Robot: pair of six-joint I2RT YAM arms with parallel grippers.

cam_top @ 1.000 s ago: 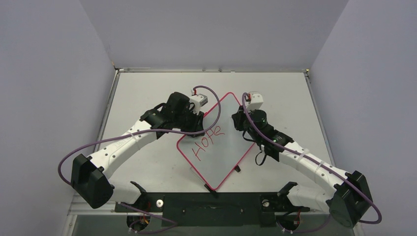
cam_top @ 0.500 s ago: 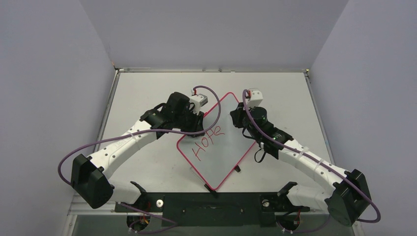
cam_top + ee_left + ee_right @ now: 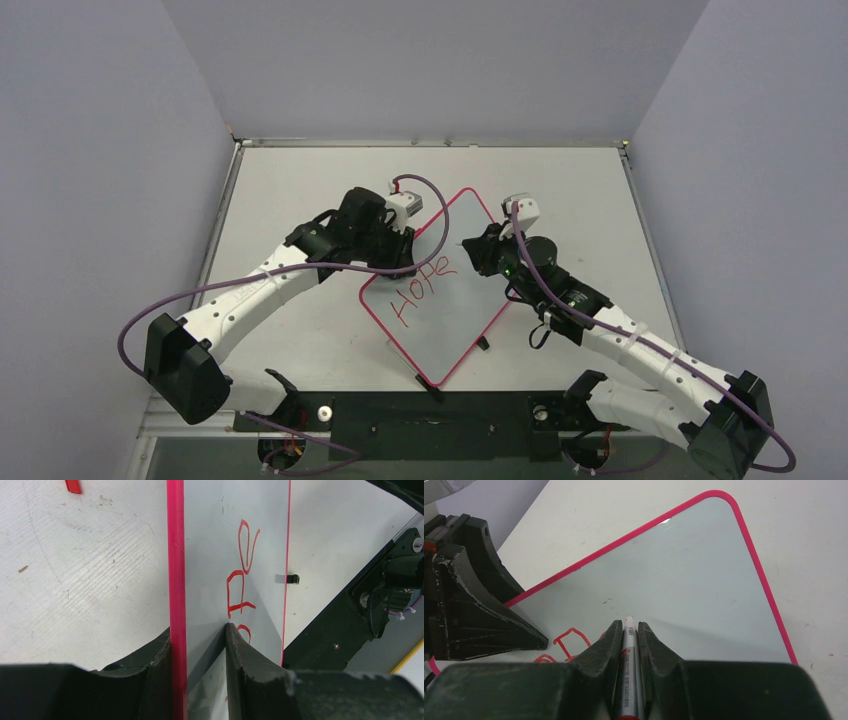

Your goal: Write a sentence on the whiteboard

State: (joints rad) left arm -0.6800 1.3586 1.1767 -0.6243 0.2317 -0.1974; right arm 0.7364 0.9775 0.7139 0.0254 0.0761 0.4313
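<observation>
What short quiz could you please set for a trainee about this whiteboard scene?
1. True or false: the right claw holds a marker.
2. What sits between the fingers of the left claw? A: the rim of the whiteboard. B: a cloth. C: nothing.
3. Fill in: the red word on the board reads ____.
Key: 1 true; 2 A; 3 Hope.
</observation>
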